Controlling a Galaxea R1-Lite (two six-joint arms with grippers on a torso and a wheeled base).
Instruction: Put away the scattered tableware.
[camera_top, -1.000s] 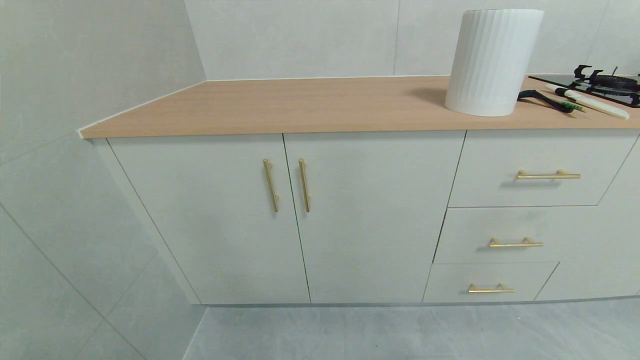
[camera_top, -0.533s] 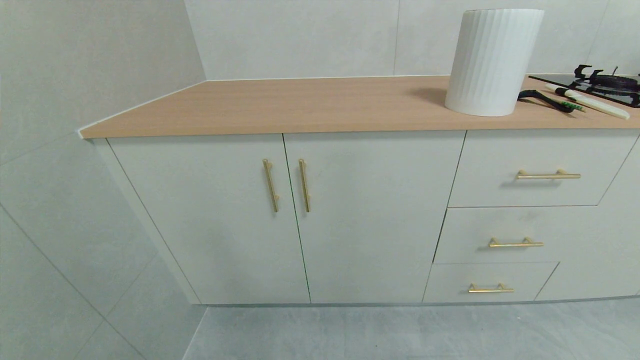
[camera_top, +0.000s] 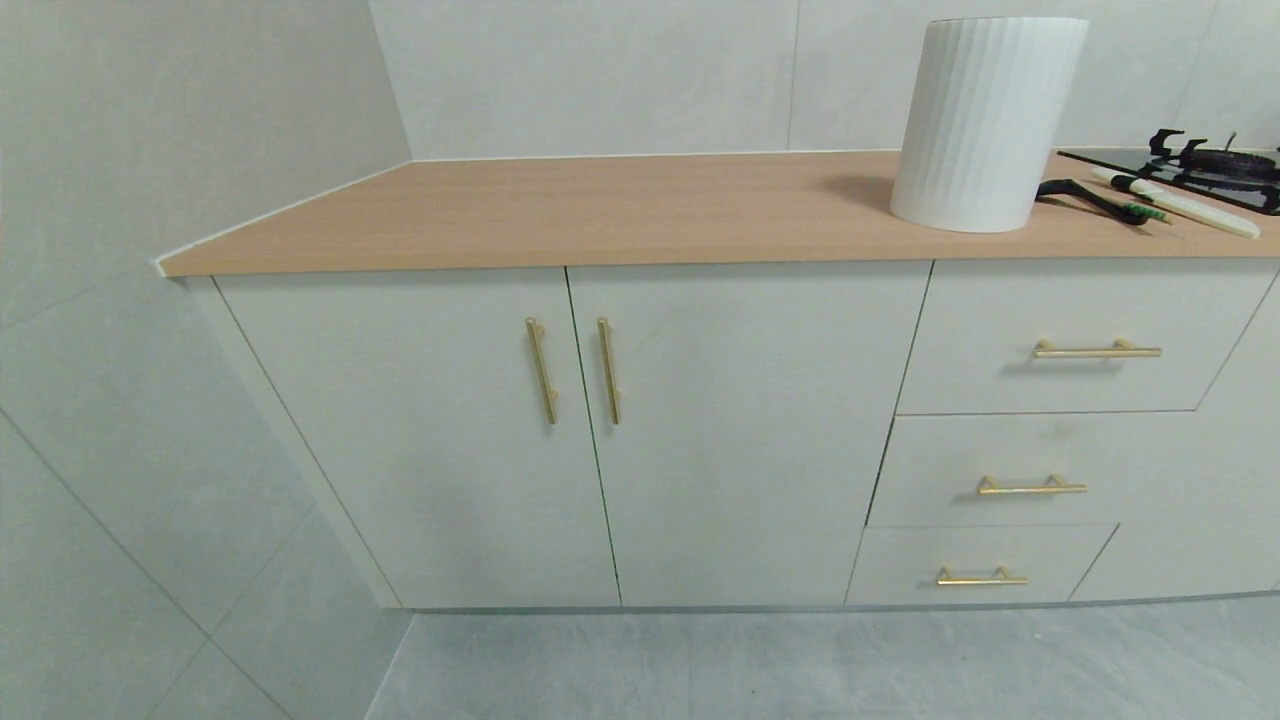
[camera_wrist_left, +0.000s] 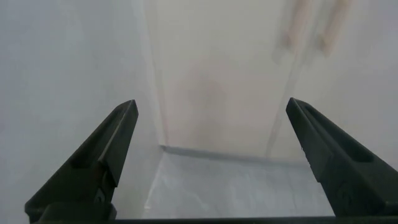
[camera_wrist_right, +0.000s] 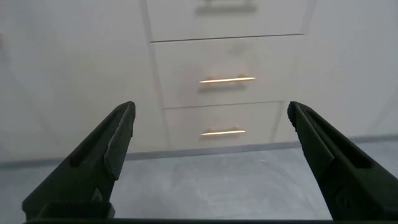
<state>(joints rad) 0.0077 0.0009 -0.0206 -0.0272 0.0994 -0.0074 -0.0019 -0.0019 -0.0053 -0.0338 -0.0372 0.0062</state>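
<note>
The left gripper (camera_wrist_left: 211, 106) is released, its 2 dark fingers spread wide with nothing between them. Straight ahead of it is a pale cabinet door (camera_wrist_left: 217, 81), shut. 2 blurred gold door handles (camera_wrist_left: 298, 25) show beyond its fingers, and the grey floor (camera_wrist_left: 236, 186) lies below it.

The right gripper (camera_wrist_right: 210, 107) is likewise released and empty. Ahead of it, framed between its fingers, is a stack of shut drawers (camera_wrist_right: 227, 62), and 2 horizontal gold drawer handles (camera_wrist_right: 227, 79) are clear to see.

The tableware is well apart from both grippers, up on the wooden countertop (camera_top: 600, 210) above those drawers. A black-handled utensil (camera_top: 1095, 200) with a green tip lies just beside a long white utensil (camera_top: 1185, 205). What kind of utensils they are is too small to tell.

A tall white ribbed container (camera_top: 985, 125) stands upright just beside the black-handled utensil, on the side towards the double doors. A black stove grate (camera_top: 1215, 165) sits behind the utensils, against the tiled wall (camera_top: 600, 70).
</note>
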